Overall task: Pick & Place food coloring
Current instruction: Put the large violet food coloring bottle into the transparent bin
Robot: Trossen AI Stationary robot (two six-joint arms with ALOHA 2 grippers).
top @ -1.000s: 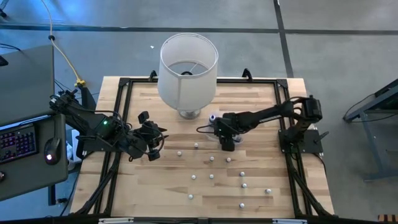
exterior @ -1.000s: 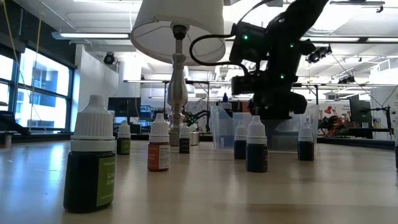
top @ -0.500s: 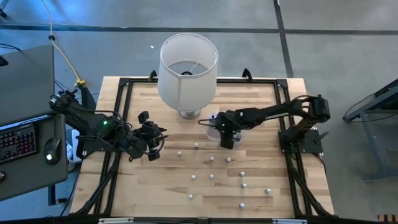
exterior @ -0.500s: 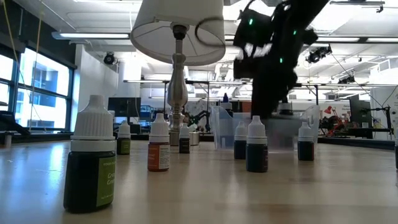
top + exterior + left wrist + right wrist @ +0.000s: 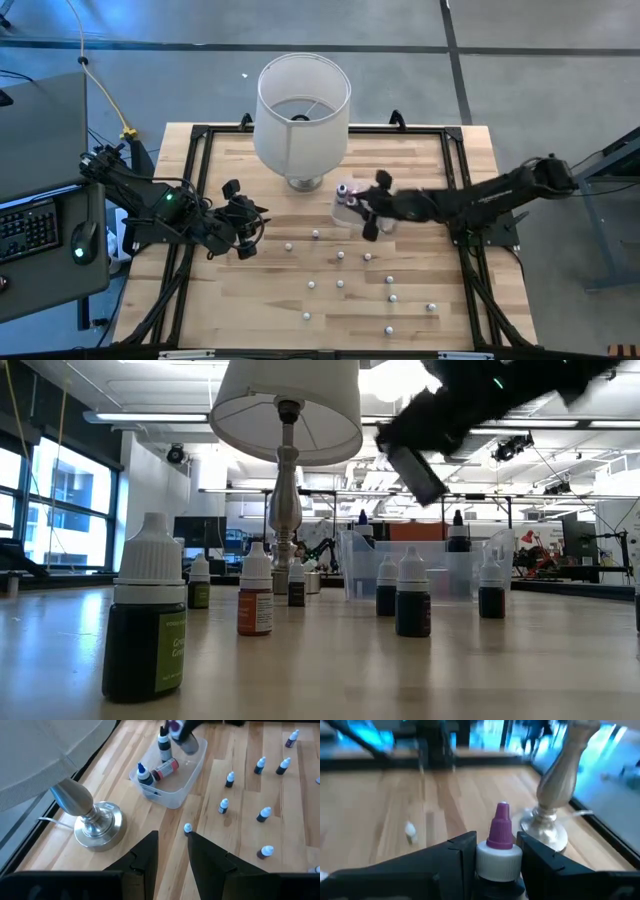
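R jaws clamped on a purple-tipped bottle (image 5: 500, 851) above the tub (image 5: 192, 785).

The held bottle's white cap sits between the R gripper (image 5: 358, 200) fingers, over the tub's 9 o'clock end in the high view; the tub lies near bench (image 5: 260, 300) centre, at 4 o'clock from the lamp (image 5: 301, 115). In the tub: 3 bottles (image 5: 165, 769), two upright, one lying flat. Approx. ten more bottles (image 5: 339, 284) stand loose on the bench, spread from 5 to 7 o'clock of the tub, all apart from each other. L gripper (image 5: 236, 222) waits at the bench's 9 o'clock side, jaws slightly apart, empty (image 5: 170, 855).
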